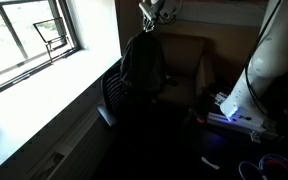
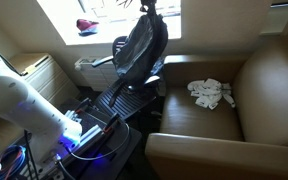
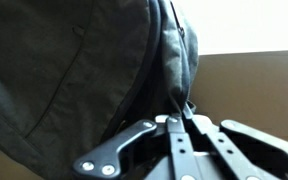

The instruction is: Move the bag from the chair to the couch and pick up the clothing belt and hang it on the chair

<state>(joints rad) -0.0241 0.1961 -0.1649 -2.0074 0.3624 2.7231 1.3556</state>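
The dark floppy bag point(image 1: 142, 62) hangs in the air from my gripper point(image 1: 149, 22), lifted above the black slatted chair point(image 1: 112, 92). In an exterior view the bag point(image 2: 141, 45) dangles over the chair point(image 2: 119, 95), beside the brown couch point(image 2: 249, 90). In the wrist view the bag point(image 3: 74, 70) fills the left part of the frame and my gripper point(image 3: 176, 120) is shut on its top strap. The clothing belt is not visible.
A white crumpled cloth point(image 2: 211, 93) lies on the couch seat. A window sill point(image 1: 34, 95) runs beside the chair. The robot base with a blue light point(image 2: 79, 135) and cables stands near the chair.
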